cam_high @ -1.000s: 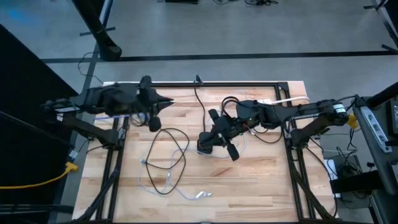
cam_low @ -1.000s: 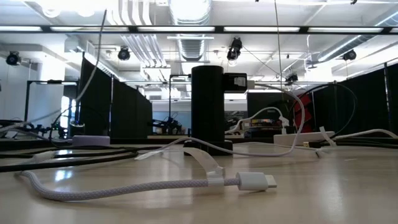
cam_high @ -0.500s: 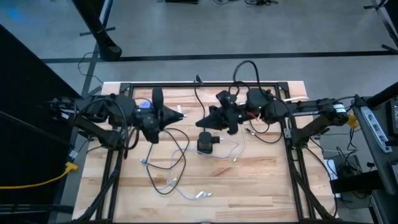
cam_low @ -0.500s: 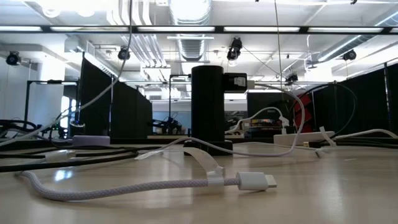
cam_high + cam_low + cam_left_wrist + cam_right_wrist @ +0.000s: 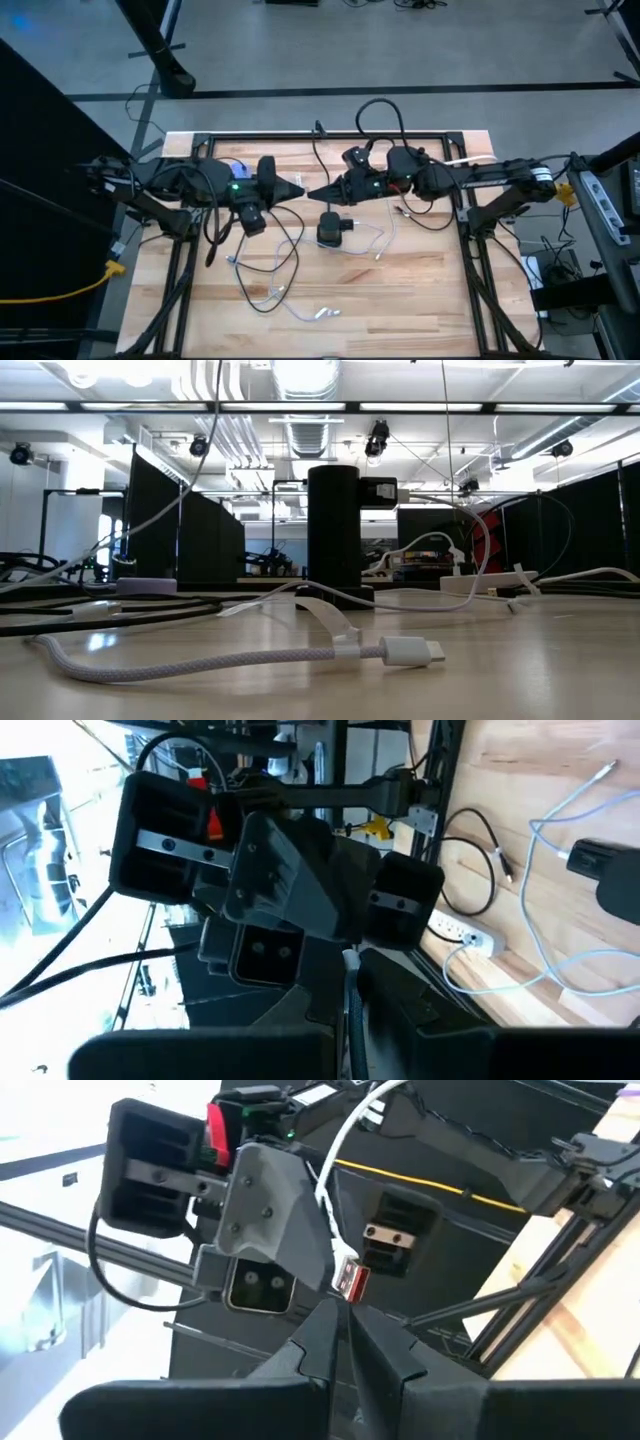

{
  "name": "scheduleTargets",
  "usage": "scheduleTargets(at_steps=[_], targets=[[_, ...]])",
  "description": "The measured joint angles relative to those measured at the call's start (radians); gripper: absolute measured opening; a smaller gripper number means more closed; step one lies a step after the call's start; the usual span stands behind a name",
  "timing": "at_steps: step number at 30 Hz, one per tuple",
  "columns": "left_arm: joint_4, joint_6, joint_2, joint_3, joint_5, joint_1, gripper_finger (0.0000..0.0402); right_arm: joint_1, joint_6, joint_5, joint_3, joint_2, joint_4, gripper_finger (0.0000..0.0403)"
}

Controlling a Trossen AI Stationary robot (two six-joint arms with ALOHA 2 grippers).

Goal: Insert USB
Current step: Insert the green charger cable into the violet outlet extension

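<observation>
Both tools raised mid-air, tip to tip above tabletop [image 5: 420, 300]. Right tool [image 5: 318, 192] shut, seemingly empty; left tool [image 5: 292, 189] clamped on white cable's USB plug. Insertion not yet made; mating remains.

White power strip [image 5: 452, 160] at table's [image 5: 420, 290] far right edge, seemingly.

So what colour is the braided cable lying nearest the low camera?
White or pale grey braided cable, ending in a white plug; low view shows it best.
</observation>
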Motion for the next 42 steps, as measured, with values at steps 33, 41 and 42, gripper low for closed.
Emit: scheduleTargets(at_steps=[33,41,42], targets=[[-0.005,0.07,-0.001,-0.001,0.004,-0.005,0.0013,0.0,0.004,0.041,0.0,0.009,0.008,0.0061],[-0.009,0.04,0.0,-0.002,0.031,-0.004,0.0013,0.0,0.007,0.05,0.0,0.019,0.032,0.0046],[-0.01,0.034,0.0,-0.002,0.031,-0.004,0.0013,0.0,0.0,0.056,0.0,0.019,0.037,0.0046]])
